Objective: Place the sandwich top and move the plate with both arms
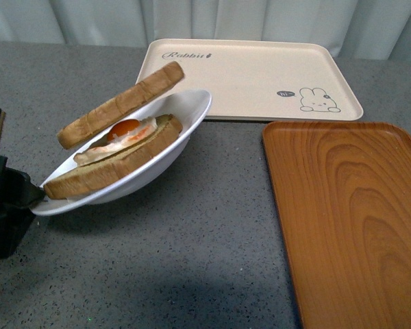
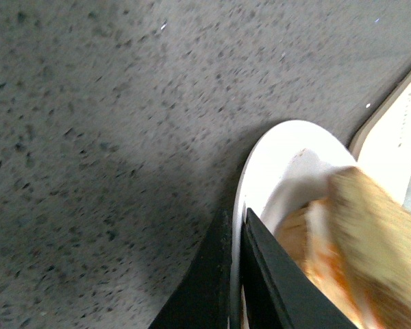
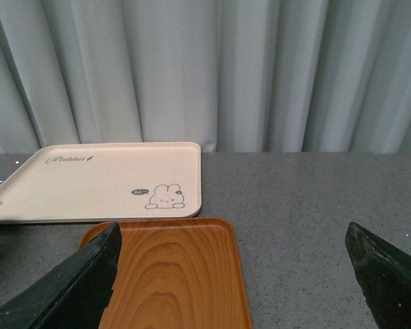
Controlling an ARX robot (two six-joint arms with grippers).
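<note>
The white plate (image 1: 189,110) is tilted, its near-left rim lifted and pinched by my left gripper (image 1: 33,195), its far rim near the beige tray. On it lies a bread slice with a fried egg (image 1: 127,131). The sandwich top (image 1: 120,104) leans askew above the egg, resting on the plate's far side. In the left wrist view my left gripper (image 2: 237,236) is shut on the plate's rim (image 2: 274,147), with blurred bread (image 2: 380,236) beside it. My right gripper (image 3: 236,257) is open and empty, above the wood-grain tray; it is out of the front view.
The beige rabbit-print tray (image 1: 260,75) lies at the back, also in the right wrist view (image 3: 103,178). The orange-brown wood-grain tray (image 1: 353,212) lies at the right, also in the right wrist view (image 3: 175,281). Grey speckled tabletop (image 1: 192,260); curtain behind.
</note>
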